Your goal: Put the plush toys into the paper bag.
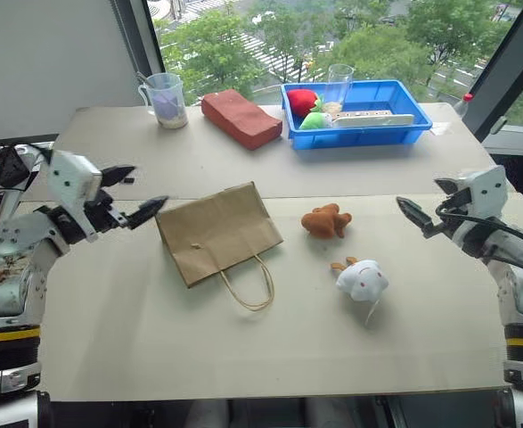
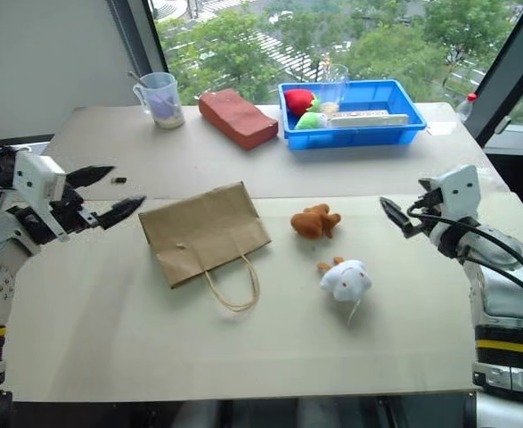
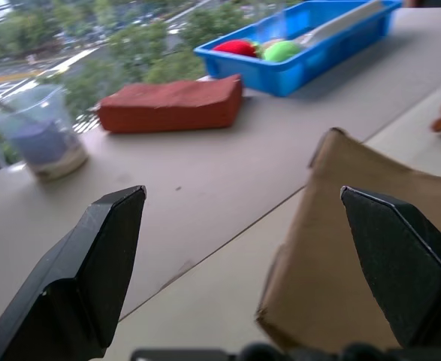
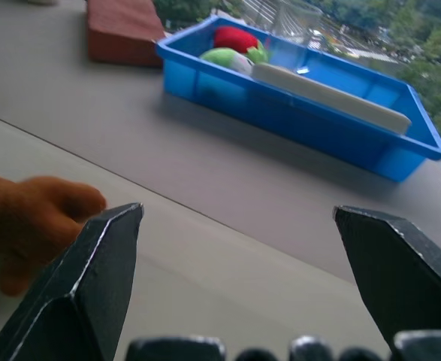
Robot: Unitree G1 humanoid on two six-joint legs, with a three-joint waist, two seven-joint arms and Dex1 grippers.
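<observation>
- Left gripper (image 1: 133,191): white boxy wrist housing, two black pointed fingers.
- Right gripper (image 1: 421,214): white housing, looped black cables.
- Both forearms: silver-grey, yellow-and-black band at 6 o'clock.

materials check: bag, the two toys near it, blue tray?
Paper bag: tan kraft paper, matte, lying flat and creased, with thin cord handles. Orange-brown toy: fuzzy plush, soft stubby limbs. White toy: smoother plush with tan ears. Blue tray: probably hard plastic, with a slight sheen and a moulded rim.

Orange plush toy (image 4: 32,226) cut off at right wrist view's edge
</observation>
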